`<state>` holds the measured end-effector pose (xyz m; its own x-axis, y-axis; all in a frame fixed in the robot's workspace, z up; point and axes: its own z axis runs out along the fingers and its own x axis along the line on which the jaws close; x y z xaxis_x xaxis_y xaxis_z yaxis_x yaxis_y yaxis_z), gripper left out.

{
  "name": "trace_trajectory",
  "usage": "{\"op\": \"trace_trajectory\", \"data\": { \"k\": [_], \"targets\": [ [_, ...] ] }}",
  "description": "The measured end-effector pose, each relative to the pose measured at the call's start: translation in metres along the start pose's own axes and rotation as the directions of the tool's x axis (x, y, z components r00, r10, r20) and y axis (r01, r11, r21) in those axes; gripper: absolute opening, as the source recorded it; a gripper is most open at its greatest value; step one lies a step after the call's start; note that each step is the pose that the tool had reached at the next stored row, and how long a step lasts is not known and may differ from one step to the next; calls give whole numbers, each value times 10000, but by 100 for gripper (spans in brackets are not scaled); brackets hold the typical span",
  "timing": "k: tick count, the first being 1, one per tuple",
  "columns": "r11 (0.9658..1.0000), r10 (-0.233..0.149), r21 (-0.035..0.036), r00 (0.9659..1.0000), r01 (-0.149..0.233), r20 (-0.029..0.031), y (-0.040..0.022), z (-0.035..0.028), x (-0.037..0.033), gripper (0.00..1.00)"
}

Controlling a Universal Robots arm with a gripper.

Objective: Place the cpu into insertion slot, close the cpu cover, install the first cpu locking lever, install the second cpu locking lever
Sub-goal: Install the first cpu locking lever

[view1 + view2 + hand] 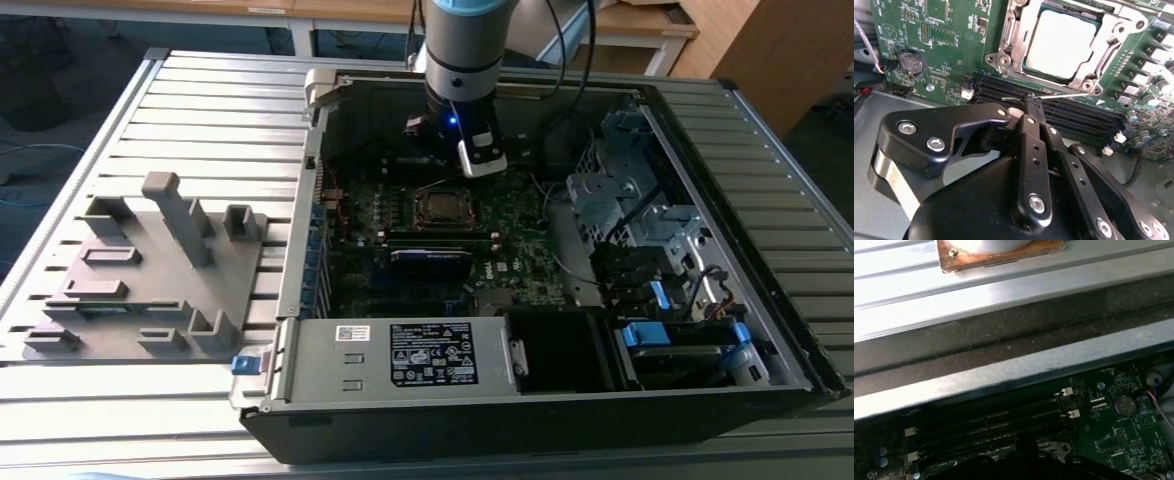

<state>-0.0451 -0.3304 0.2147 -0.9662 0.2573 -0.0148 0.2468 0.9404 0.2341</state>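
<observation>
A small flat square cpu with a dull silver-grey metal top (pixel 1061 42) is seen seated in the small square black insertion slot (pixel 445 208), which is set near the middle of the green-black motherboard (pixel 944 30). The shiny silver square-windowed cpu cover (pixel 1013 37) is laid down around the chip. In the exterior view the black gripper (pixel 470 165) is hung at twelve o'clock from the slot, close above the board. In the second wrist view the gripper (pixel 1032 98) is shown with its black fingers (pixel 1027 107) drawn together at the tips, over the long narrow black memory slots (pixel 1079 112). A thin silver wire lever (pixel 1064 94) is met at those tips; whether it is pinched cannot be told. The open black computer case (pixel 747 330) is set on a ribbed aluminium table (pixel 214 90), with a grey moulded fixture (pixel 147 270) at nine o'clock from it.
</observation>
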Motion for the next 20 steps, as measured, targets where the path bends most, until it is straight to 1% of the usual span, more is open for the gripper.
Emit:
{"op": "trace_trajectory", "data": {
  "k": [7,8,10,11,13,14,18,20],
  "targets": [
    [10000,87,0,10000,-87,25,20,6,6,11],
    [10000,93,-4,9999,-93,39,21,7,6,11],
    [10000,89,-23,9999,-89,110,21,9,6,11],
    [10000,81,-36,9998,-81,165,21,10,7,11],
    [10000,64,-76,9995,-62,301,19,16,10,11],
    [9999,64,-85,9994,-61,332,19,17,12,11],
    [9997,210,-88,9991,-207,376,22,24,33,11],
    [9993,371,-87,9985,-368,414,23,29,38,11]
  ]
}}
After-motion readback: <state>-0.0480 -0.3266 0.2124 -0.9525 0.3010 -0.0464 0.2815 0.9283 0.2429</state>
